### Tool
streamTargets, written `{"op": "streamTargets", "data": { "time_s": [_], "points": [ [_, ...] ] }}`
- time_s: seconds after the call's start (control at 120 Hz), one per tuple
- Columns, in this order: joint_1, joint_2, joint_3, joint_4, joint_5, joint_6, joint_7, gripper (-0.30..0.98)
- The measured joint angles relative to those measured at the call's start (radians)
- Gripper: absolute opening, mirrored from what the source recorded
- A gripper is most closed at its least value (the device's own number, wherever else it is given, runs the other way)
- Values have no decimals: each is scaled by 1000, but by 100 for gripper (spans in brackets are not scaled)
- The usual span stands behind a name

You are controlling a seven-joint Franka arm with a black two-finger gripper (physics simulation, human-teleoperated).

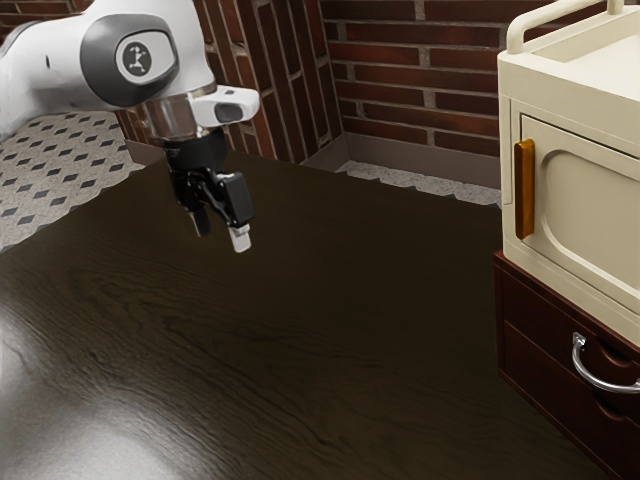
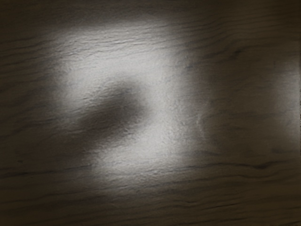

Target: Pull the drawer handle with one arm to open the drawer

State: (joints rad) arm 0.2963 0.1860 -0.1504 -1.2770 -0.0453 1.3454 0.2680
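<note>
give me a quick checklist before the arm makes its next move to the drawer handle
1. Gripper open and unloaded: ok, fingers apart, nothing between them.
2. Silver handle located: ok, on the dark red drawer unit.
3. Right handle chosen: cannot tell; the orange one is on the cream cabinet above.
4. Gripper at the silver handle: not ok, it hangs over the table, well away.
5. Whole silver handle in sight: not ok, the exterior view's right edge cuts it off.
</note>
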Motion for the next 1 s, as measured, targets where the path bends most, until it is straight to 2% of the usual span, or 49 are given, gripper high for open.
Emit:
{"op": "streamTargets", "data": {
  "time_s": [0.333,0.483,0.608,0.675,0.733,0.808,0.9,0.95,1.0],
  "points": [
    [2,-3,0,18,23,-4,-5,69],
    [-1,-38,-4,146,24,-34,-19,69],
    [-9,-40,-97,172,24,-50,8,69],
    [-67,-36,-131,170,13,-54,86,69],
    [-169,-30,-142,169,2,-45,183,69],
    [-286,-25,-148,168,12,-18,300,68],
    [-359,-31,-147,135,29,1,421,68],
    [-379,-65,-141,73,38,13,476,68],
    [-395,-160,-133,-66,43,51,526,68]
  ]
}}
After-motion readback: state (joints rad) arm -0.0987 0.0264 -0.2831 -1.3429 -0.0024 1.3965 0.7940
